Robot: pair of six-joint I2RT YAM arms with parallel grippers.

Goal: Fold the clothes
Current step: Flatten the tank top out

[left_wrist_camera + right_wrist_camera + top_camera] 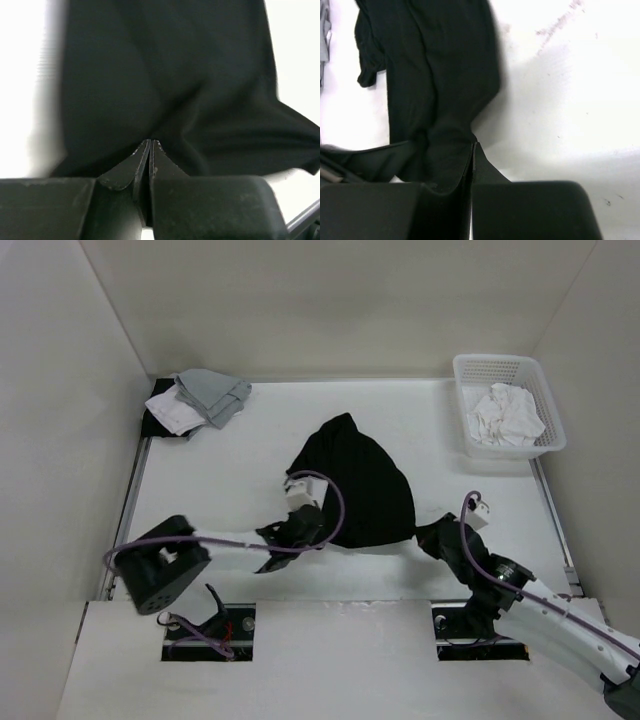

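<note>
The clothes, a plain black top [360, 480], lie bunched in the middle of the white table [250, 440], narrow at the far end and wide toward me. My left gripper [295, 532] sits at its near left edge, jaws shut with the fabric pinched at the tips. In the left wrist view the black top [165, 75] fills the picture above the left gripper [151, 143]. My right gripper [437, 536] is at the near right corner, shut on the cloth. In the right wrist view the black top [440, 75] drapes over the left finger of the right gripper [473, 145].
A white plastic basket [545, 445] holding a crumpled white cloth [505, 412] stands at the back right. Folded grey and white garments [205, 398] lie at the back left corner. White walls close in the table on three sides.
</note>
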